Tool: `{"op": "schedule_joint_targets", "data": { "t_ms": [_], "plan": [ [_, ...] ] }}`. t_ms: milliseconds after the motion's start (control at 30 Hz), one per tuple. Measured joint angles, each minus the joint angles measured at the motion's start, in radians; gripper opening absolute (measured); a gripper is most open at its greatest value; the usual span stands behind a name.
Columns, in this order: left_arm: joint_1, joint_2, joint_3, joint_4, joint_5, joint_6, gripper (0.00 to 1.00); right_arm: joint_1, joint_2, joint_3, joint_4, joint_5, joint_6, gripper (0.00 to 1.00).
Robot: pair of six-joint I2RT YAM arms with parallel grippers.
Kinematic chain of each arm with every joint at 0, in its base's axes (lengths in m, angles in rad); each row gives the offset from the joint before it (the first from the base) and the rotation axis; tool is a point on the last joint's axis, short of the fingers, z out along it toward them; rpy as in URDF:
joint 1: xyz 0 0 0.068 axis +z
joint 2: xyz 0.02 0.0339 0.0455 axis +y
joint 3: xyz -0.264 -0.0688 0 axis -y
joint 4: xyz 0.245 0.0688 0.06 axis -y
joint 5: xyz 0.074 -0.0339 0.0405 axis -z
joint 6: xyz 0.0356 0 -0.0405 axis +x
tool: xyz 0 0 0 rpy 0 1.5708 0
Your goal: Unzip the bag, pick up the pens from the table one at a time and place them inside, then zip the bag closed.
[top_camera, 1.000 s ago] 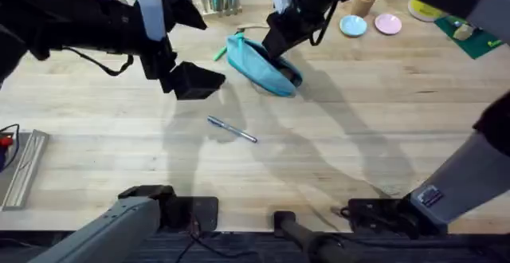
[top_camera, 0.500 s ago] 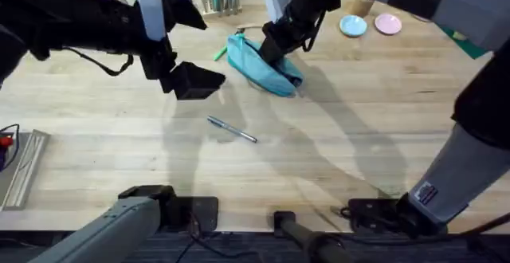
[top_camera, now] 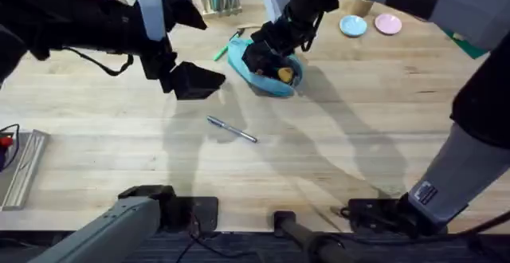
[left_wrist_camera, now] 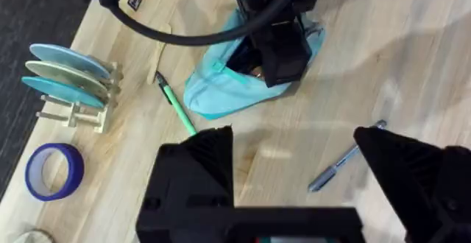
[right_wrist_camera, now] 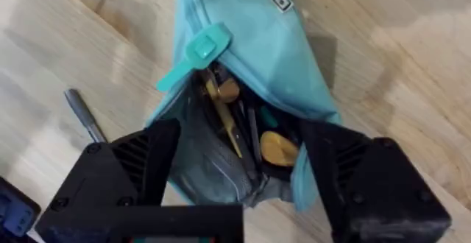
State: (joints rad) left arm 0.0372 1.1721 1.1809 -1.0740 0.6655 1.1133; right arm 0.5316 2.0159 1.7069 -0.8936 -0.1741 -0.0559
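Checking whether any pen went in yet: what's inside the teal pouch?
The open bag shows yellowish items and dark lining; deeper contents are hidden. Green pen and silver pen lie on the table.

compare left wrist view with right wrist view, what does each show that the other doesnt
Left wrist alone: the green pen beside the bag, the whole silver pen with its blue end on the table, a rack of blue discs, a blue tape roll, and the right pincer from outside, at the bag's opening.

Right wrist alone: the bag's inside, with yellowish items, and the teal zipper pull up close.

Both: the teal bag, unzipped, on the wooden table.
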Motion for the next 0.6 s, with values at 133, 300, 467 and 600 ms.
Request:
{"op": "schedule_joint_targets", "data": {
  "t_ms": [133, 300, 467, 600],
  "plan": [
    [0.0, 0.0, 0.0, 0.0, 0.0, 0.0, 0.993, 0.0, 0.0, 0.0, 0.0, 0.0, 0.0, 0.997],
    [0.0, 0.0, 0.0, 0.0, 0.0, 0.0, 0.993, 0.0, 0.0, 0.0, 0.0, 0.0, 0.0, 0.997],
    [0.0, 0.0, 0.0, 0.0, 0.0, 0.0, 0.993, 0.0, 0.0, 0.0, -0.005, 0.0, 0.0, 0.997],
    [0.0, 0.0, 0.0, 0.0, 0.0, 0.0, 0.994, 0.0, 0.0, 0.021, -0.06, -0.003, 0.0, 0.997]
  ]
}}
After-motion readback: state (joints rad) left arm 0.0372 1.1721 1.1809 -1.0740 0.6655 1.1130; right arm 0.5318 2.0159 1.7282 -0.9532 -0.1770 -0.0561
